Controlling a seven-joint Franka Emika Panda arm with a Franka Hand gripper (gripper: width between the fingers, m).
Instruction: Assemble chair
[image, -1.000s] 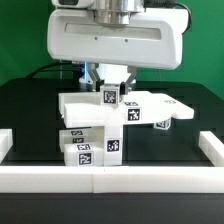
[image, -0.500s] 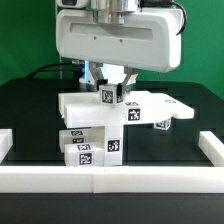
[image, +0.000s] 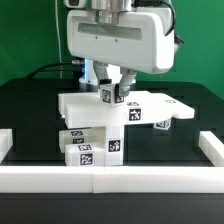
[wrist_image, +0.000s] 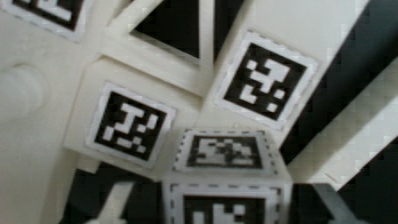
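Observation:
The chair parts lie in a cluster in the middle of the black table. A flat white slab (image: 152, 104) with tags rests on stacked tagged bars (image: 88, 150). A small tagged block (image: 109, 97) stands upright on the slab. My gripper (image: 111, 90) hangs straight over the block, with one finger on each side, and looks shut on it. In the wrist view the block (wrist_image: 224, 165) sits between my gripper's (wrist_image: 222, 208) fingers. The slab's tagged faces (wrist_image: 128, 125) fill the space behind it. The contact of the pads is mostly hidden.
A long low white border rail (image: 110, 181) runs along the near side. Short rail ends stand at the exterior view's left (image: 5, 141) and right (image: 214, 146). Dark cables trail behind the arm.
My gripper's wide white body has turned in place over the last second. The small block has turned with it, and the other parts have stayed where they were.

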